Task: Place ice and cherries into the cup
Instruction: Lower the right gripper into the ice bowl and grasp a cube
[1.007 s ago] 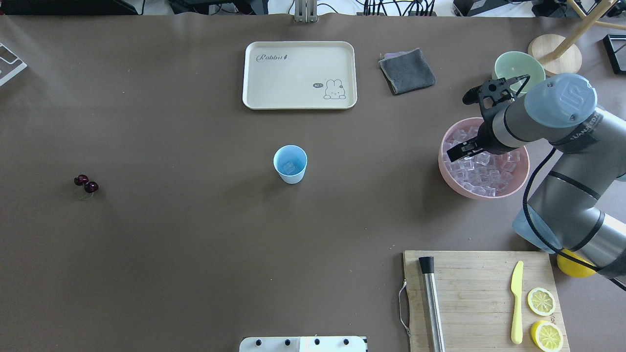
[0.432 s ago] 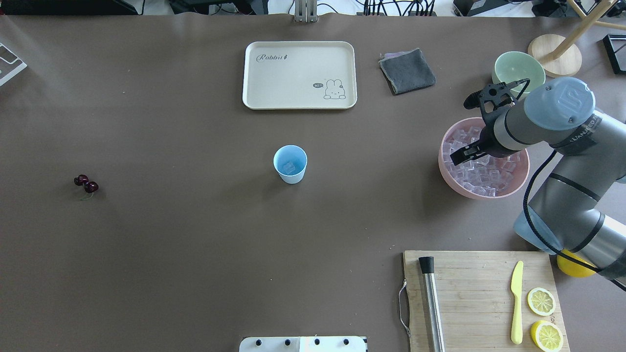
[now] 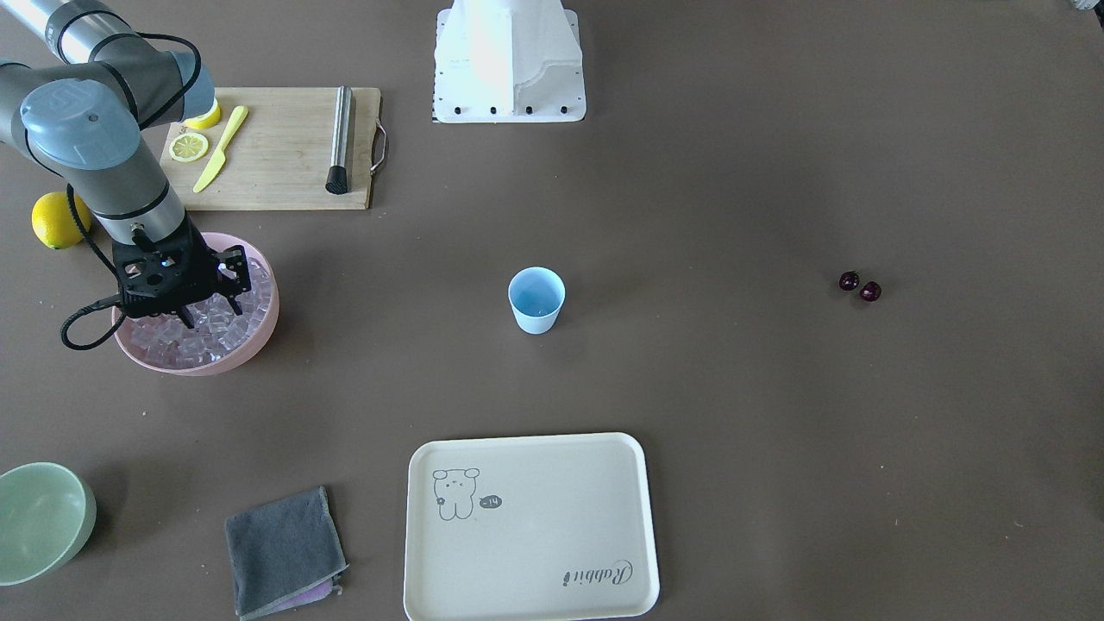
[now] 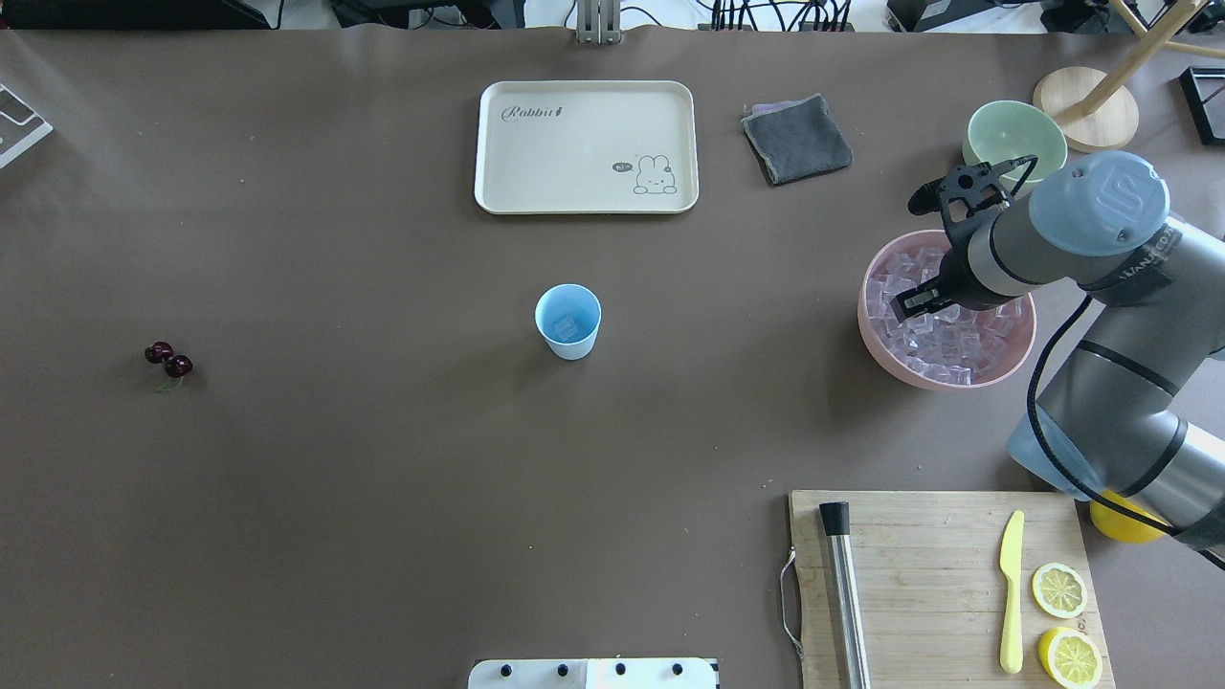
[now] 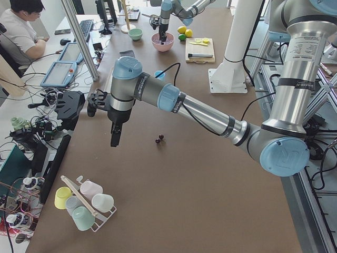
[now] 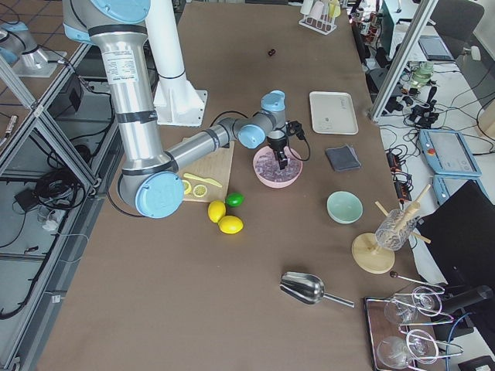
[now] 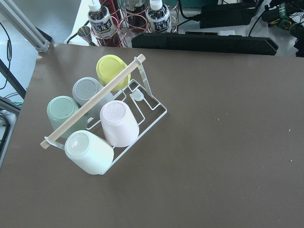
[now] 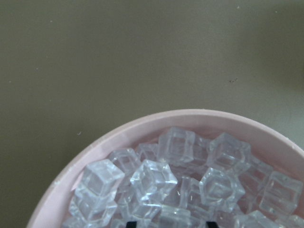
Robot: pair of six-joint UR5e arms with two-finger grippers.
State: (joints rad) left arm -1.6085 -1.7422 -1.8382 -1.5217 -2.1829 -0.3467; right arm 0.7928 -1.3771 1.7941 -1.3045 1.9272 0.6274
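Note:
The pale blue cup (image 4: 568, 321) (image 3: 536, 299) stands mid-table with one ice cube (image 4: 566, 328) inside. More ice (image 4: 943, 340) (image 8: 175, 147) fills the pink bowl (image 4: 876, 344) (image 3: 250, 345). My right gripper (image 4: 914, 301) (image 3: 211, 302) points down into that bowl. It is open, and its dark fingertips (image 8: 132, 223) sit apart among the cubes. The two cherries (image 4: 168, 359) (image 3: 860, 286) (image 5: 158, 139) lie together far from the cup. My left gripper (image 5: 115, 139) hangs above the table near the cherries. I cannot tell whether it is open or shut.
A cream tray (image 4: 586, 144), grey cloth (image 4: 796, 139) and green bowl (image 4: 1005, 134) sit along the far side. A cutting board (image 4: 919, 574) holds a yellow knife, lemon slices and a metal tube. A rack of cups (image 7: 104, 123) lies below the left wrist.
My right gripper has shifted slightly rightwards and sunk lower onto the ice in the pink bowl. Cup and cherries have not moved.

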